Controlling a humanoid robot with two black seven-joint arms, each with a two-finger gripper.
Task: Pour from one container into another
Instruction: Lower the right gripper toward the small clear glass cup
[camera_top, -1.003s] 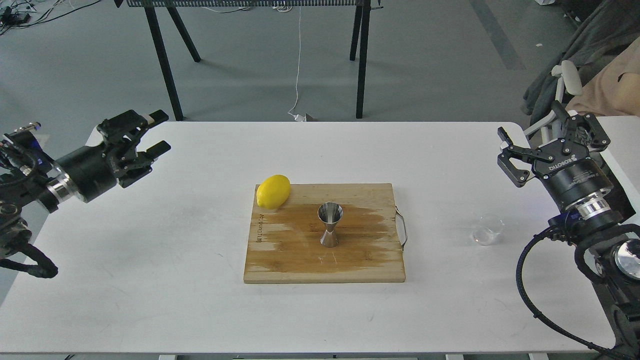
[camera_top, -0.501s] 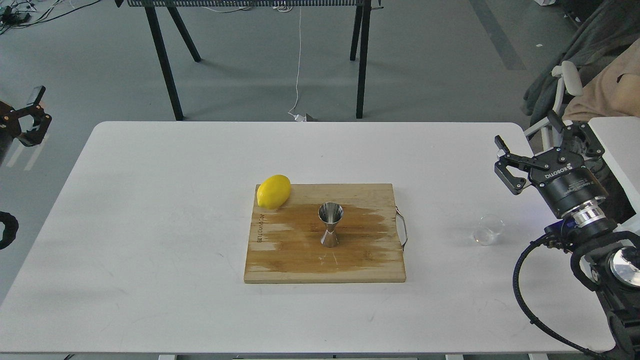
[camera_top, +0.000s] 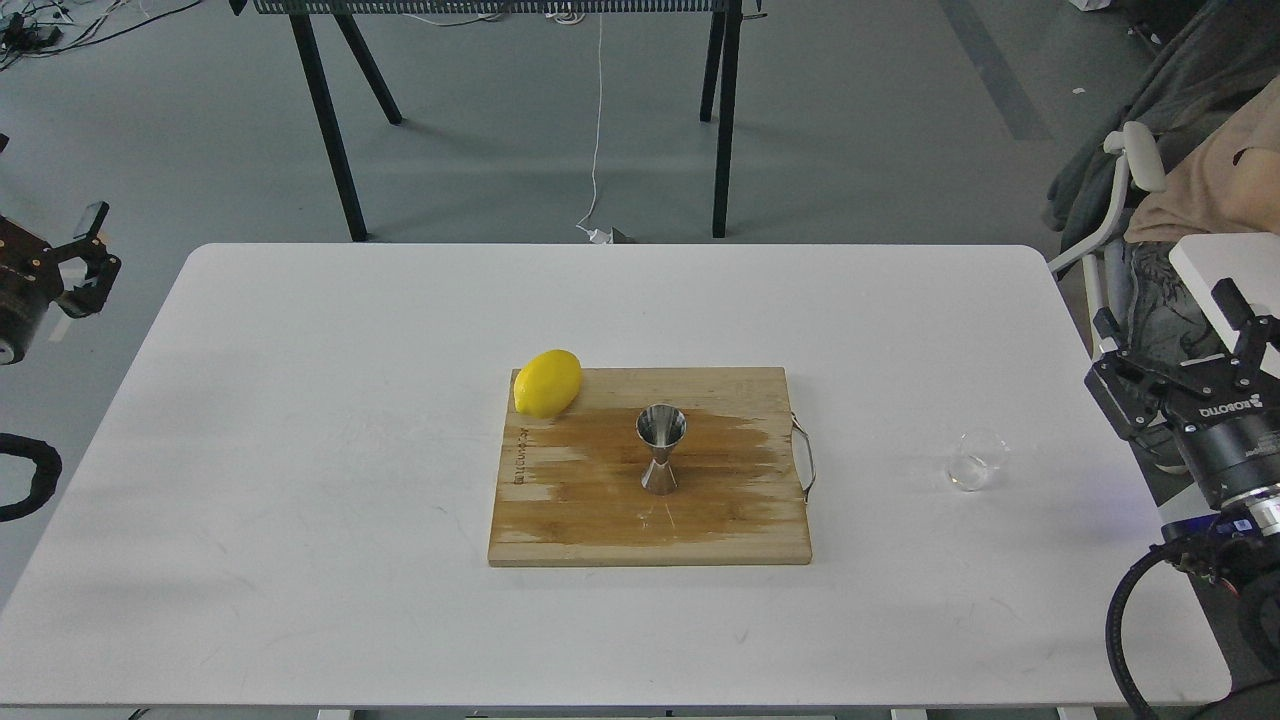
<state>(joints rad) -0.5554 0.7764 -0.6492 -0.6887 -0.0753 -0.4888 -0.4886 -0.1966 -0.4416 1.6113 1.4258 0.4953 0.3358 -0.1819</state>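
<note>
The small clear glass cup (camera_top: 977, 459) stands upright on the white table (camera_top: 300, 450), to the right of the wooden cutting board (camera_top: 560, 520). The steel jigger (camera_top: 661, 449) stands upright near the board's middle. My right gripper (camera_top: 1165, 320) hangs beyond the table's right edge, well right of and apart from the cup. It is open and holds nothing. My left gripper (camera_top: 99, 248) sits off the table's far left edge, partly cut off by the view, open and empty.
A yellow lemon (camera_top: 547, 382) lies on the board's back left corner. A metal handle (camera_top: 806, 458) sticks out from the board's right side. A chair with clothes (camera_top: 1150, 180) stands behind my right arm; black table legs (camera_top: 325, 120) stand beyond the table.
My left arm has pulled back from over the table to beyond its left edge. My right gripper has moved right and down, off the table's right edge. Cup, jigger and lemon have not moved.
</note>
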